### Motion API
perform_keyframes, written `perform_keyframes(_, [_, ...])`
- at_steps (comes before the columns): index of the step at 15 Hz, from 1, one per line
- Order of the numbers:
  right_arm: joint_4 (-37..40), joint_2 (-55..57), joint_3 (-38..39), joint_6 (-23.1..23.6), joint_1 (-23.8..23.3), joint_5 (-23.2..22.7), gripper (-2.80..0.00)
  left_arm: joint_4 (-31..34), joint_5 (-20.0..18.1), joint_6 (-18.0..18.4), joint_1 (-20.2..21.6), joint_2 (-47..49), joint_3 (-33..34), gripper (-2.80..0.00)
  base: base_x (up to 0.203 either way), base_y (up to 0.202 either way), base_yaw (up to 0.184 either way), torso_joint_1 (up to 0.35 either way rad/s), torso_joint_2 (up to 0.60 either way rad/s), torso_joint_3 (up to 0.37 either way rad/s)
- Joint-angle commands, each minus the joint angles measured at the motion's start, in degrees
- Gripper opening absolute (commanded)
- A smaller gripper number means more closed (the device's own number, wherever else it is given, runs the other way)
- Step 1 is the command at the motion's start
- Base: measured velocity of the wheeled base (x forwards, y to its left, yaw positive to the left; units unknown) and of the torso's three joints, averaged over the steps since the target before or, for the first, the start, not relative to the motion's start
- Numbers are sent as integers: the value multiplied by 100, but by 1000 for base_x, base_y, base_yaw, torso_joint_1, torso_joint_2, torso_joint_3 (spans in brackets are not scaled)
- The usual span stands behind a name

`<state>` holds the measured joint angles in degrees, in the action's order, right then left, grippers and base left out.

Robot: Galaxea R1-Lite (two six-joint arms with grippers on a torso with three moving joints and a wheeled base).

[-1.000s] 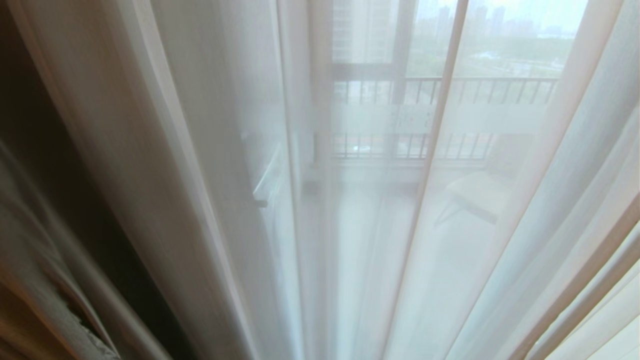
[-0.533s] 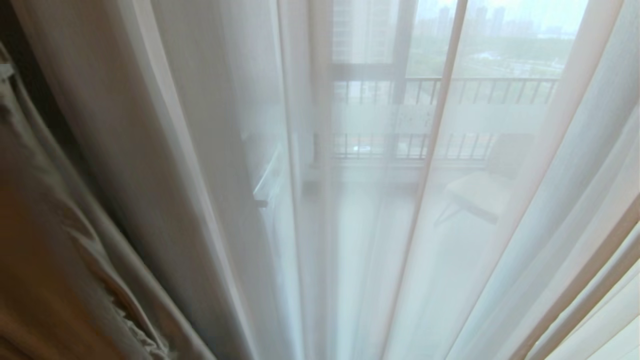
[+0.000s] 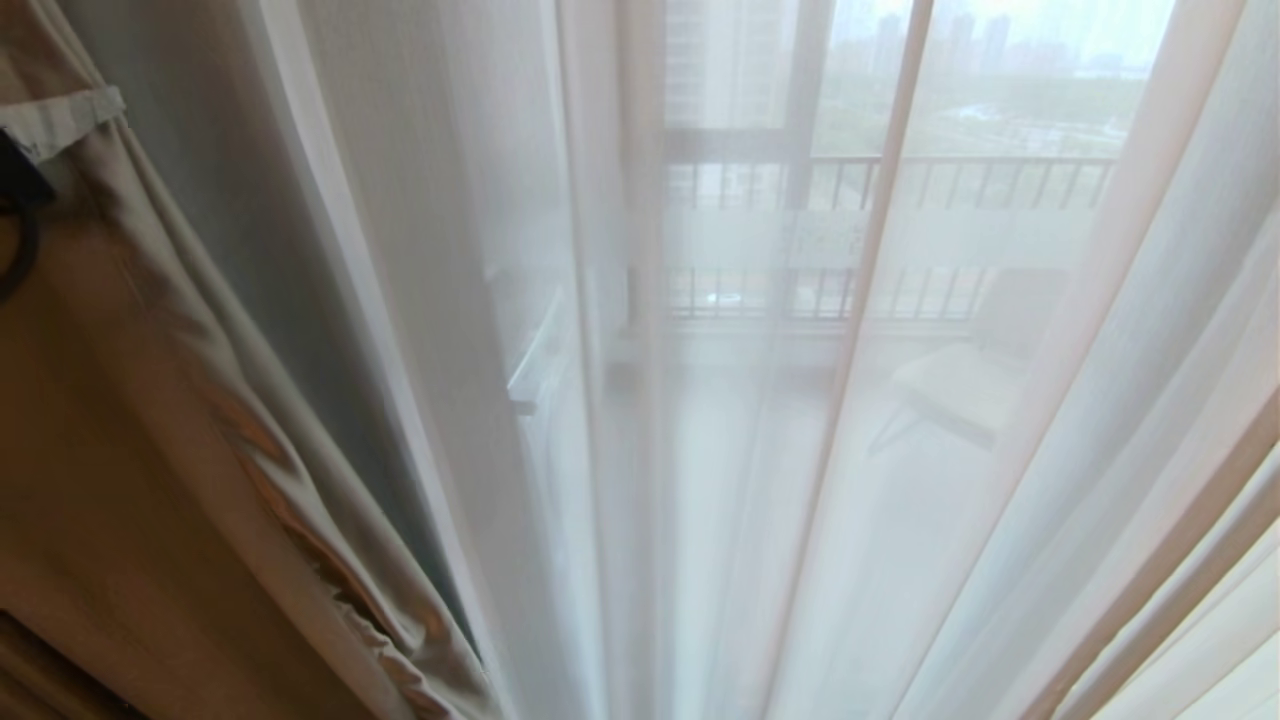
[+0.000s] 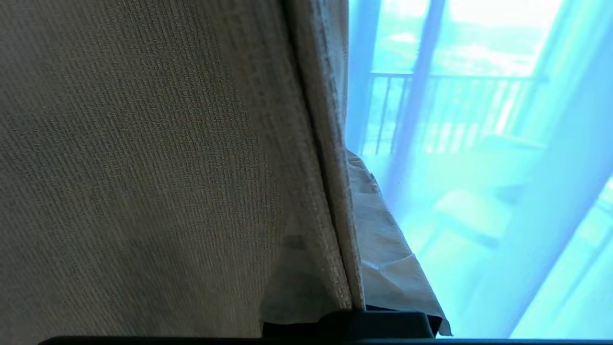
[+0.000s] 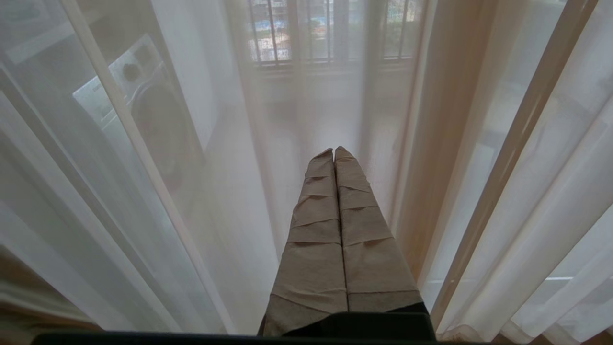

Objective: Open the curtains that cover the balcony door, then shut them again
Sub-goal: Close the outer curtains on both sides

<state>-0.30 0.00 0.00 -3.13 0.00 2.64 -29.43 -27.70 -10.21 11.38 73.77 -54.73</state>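
Note:
The curtains hang in two layers. The thick beige curtain (image 3: 150, 480) fills the left of the head view, its hemmed edge running down towards the bottom centre. The sheer white curtain (image 3: 1000, 500) covers everything else. Through it shows the balcony door (image 3: 940, 238) with its frosted band and dark frame. In the left wrist view my left gripper (image 4: 342, 172) is shut on the thick curtain's edge (image 4: 330, 201). One taped finger (image 4: 383, 239) shows; the fabric hides the other. My right gripper (image 5: 334, 151) is shut on nothing and points at the sheer curtain (image 5: 167, 230).
Behind the sheer layer are a balcony railing (image 3: 1000, 175) and a pale chair (image 3: 960, 385) on the balcony floor. A washing machine (image 5: 143, 110) shows through the sheer fabric in the right wrist view. Folds of sheer fabric hang close on both sides.
The thick beige curtain has swept rightward across the left of the head view, covering the dark gap seen a second ago. The sheer curtain and the scene behind it have stayed put.

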Motion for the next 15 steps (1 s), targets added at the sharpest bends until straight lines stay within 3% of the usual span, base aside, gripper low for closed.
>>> perform_keyframes(1, [-5, 0, 0, -3, 0, 0, -280, 23, -17, -7, -294, -146, 163, -280, 0, 0, 0, 0, 0, 0])
perform_keyframes(5, [-5, 0, 0, -3, -8, 0, -280, 25, -3, 2, -545, -280, 303, -280, 0, 0, 0, 0, 0, 0])
perform_keyframes(11, [-5, 0, 0, -3, 0, 0, -280, 25, 754, 2, -1356, -370, 492, -280, 0, 0, 0, 0, 0, 0])
perform_keyframes(15, [-5, 0, 0, -3, 0, 0, -280, 16, 810, 2, -1455, -372, 533, -280, 0, 0, 0, 0, 0, 0])
